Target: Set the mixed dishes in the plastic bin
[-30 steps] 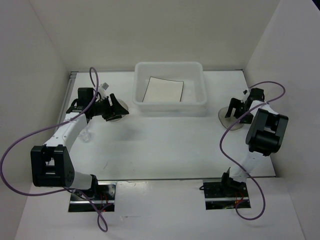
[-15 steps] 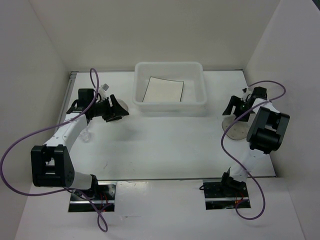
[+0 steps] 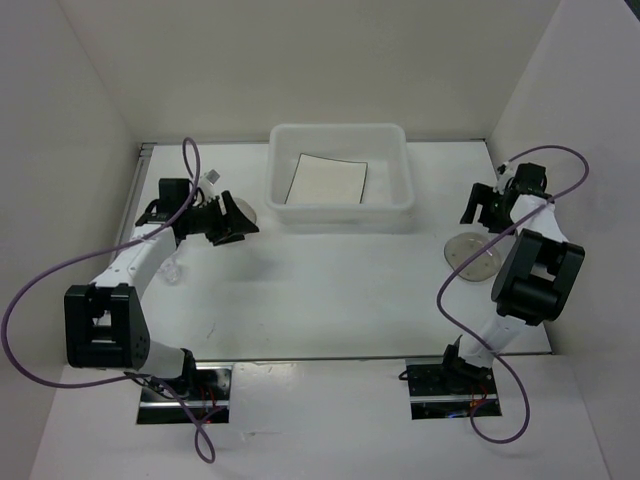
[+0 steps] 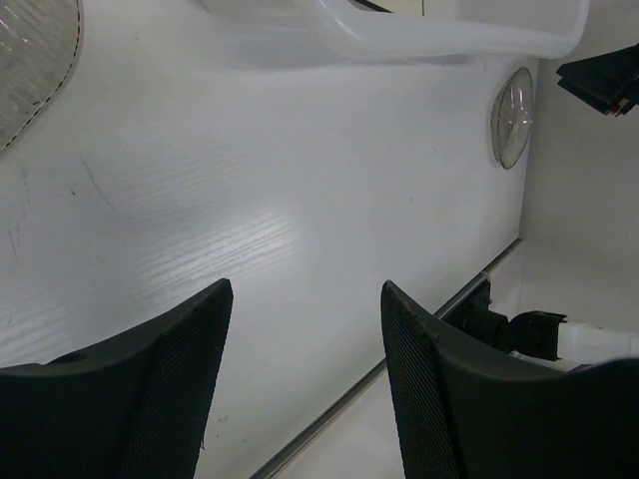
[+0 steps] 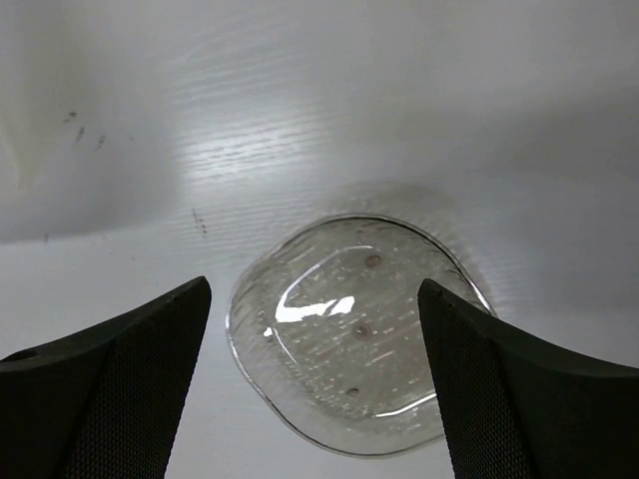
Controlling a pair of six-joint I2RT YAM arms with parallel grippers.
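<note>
L tool (image 4: 305, 299) spread wide, empty, over bare tabletop (image 4: 300, 180). The left saucer (image 4: 25, 60) lies just beside it, at the edge of the wrist view. R tool (image 5: 312, 289) also wide open, holding nothing, above the right saucer (image 5: 349, 334), which lies flat on the tabletop w/ no contact. Bin (image 3: 340, 215) sits back-centre between the arms, square plate (image 3: 327, 180) flat inside. Both saucers are outside the bin.
</note>
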